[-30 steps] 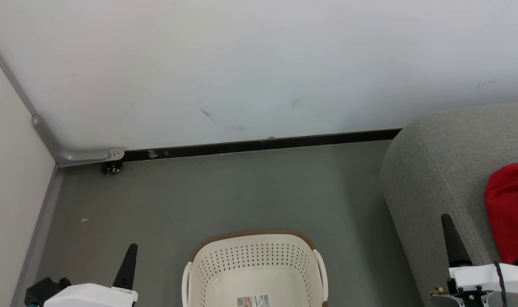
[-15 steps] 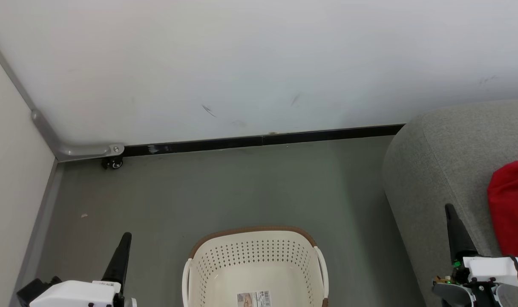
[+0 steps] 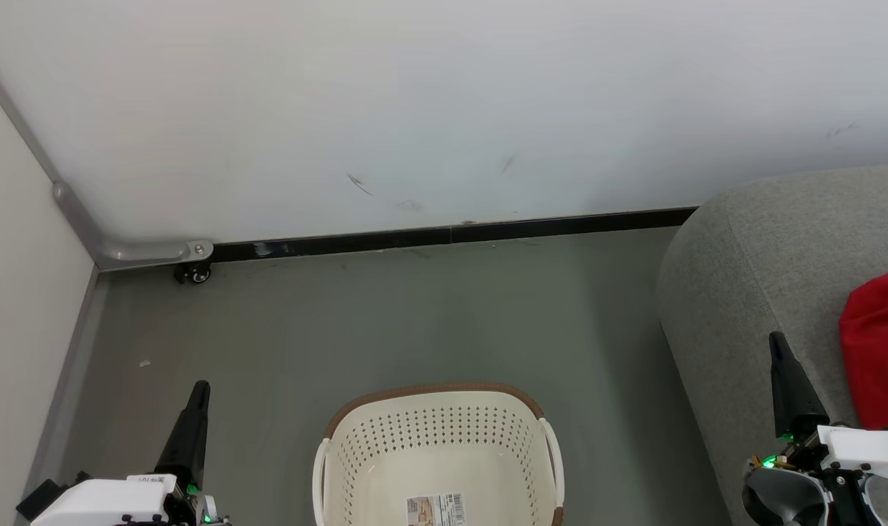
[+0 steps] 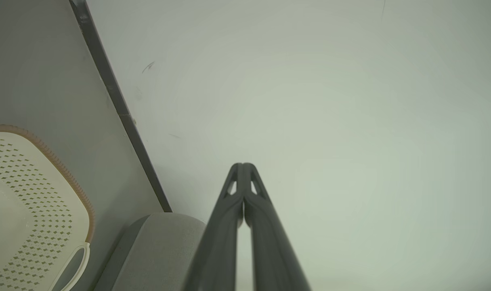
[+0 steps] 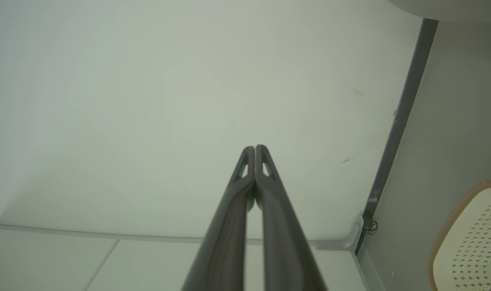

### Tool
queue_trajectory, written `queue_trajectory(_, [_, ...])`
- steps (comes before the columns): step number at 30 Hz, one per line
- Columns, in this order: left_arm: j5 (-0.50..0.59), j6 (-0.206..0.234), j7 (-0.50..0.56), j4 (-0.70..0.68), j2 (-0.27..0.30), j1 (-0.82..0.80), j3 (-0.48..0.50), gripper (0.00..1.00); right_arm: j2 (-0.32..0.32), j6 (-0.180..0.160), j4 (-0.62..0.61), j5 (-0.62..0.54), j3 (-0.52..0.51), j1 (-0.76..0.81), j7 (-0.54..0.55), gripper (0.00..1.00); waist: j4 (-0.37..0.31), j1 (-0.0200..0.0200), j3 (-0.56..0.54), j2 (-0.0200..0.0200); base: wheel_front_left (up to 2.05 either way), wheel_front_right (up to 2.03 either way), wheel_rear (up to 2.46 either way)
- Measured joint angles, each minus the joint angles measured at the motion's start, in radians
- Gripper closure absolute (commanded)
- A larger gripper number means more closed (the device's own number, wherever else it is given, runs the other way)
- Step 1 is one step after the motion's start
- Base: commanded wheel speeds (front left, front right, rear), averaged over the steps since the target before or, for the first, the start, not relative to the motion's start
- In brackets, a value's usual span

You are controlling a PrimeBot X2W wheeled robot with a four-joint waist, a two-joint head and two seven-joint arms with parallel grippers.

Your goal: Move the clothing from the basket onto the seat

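Red clothing (image 3: 878, 351) on the seat (image 3: 751, 277), at the right edge of the head view and cut off there; no telling whether one garment or two. Nothing but a paper label (image 3: 434, 509) in the visible part of the basket (image 3: 433, 389), down on the floor (image 3: 385, 321) between the arms. Left pincer (image 3: 199, 391) closed and empty; right pincer (image 3: 780, 343) likewise, near the cloth. Likely risks: snagging the garment with the right arm and dragging it off the rounded seat edge; overlooking a piece in the basket's unseen near end.

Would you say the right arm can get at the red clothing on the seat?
Probably yes: the right tool, shut, is close beside the clothing on the seat, with nothing between them.
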Motion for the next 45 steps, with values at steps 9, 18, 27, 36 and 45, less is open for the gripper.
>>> queue_trajectory(9, [0.0,-0.001,0.0,0.001,-0.002,-0.001,0.001,1.0,0.0,0.0,-0.002,0.0,0.001,0.0,0.0,1.0,0.0,0.0,0.0,0.0,0.0,0.0,0.0])
queue_trajectory(18, [0.0,-0.001,0.0,0.004,-0.002,-0.001,0.001,1.0,0.0,0.0,-0.005,0.0,0.002,0.0,0.0,1.0,0.0,-0.0001,0.0,-0.0001,0.0,0.0,0.0])
queue_trajectory(27, [0.0,-0.001,0.0,0.006,-0.002,-0.01,0.001,1.0,0.0,0.0,-0.005,0.0,0.003,0.0,0.0,1.0,0.0,-0.0001,0.0,0.0,0.0,0.0,0.0])
queue_trajectory(36, [0.0,-0.002,0.003,0.008,-0.003,-0.01,0.001,1.0,0.0,0.0,-0.006,0.0,0.004,0.0,0.0,1.0,0.0,-0.0002,0.0,0.0,0.0,0.0,0.0])
queue_trajectory(45, [0.0,-0.002,0.003,0.009,-0.003,-0.01,0.002,1.0,0.0,0.0,-0.007,0.0,0.005,0.0,0.0,1.0,0.0,-0.0002,0.0,0.0,0.0,0.0,0.0])
